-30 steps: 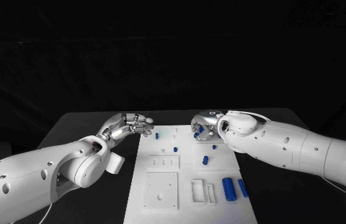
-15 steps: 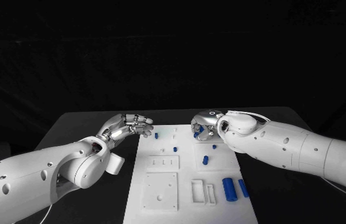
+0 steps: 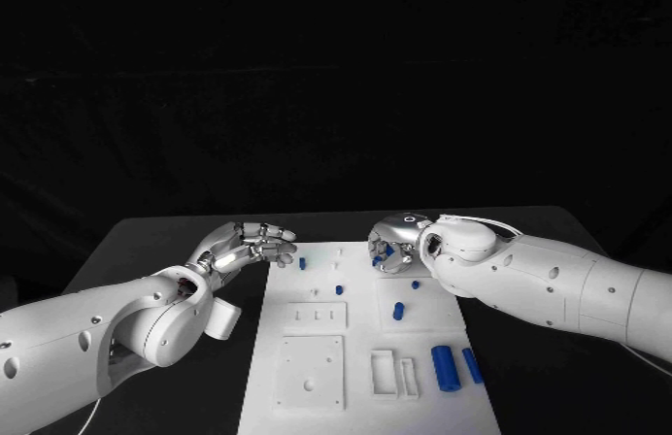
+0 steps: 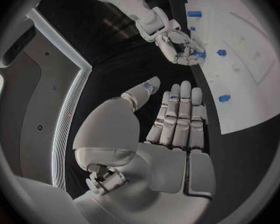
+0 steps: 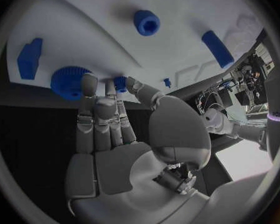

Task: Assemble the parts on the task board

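Hardly anything moved: right hand (image 3: pixel 393 244) still hunched over the task board (image 3: pixel 367 396)'s far end, left hand (image 3: pixel 250 243) hovering beside it, loosely curled, empty. Right wrist view: fingertips (image 5: pixel 89 80) touching a blue knob (image 5: pixel 68 80) (grip? can't tell).

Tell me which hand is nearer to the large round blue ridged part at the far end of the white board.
The right hand: its fingertips reach the large round blue ridged part. The left hand hovers off the white board's left edge, apart from it.
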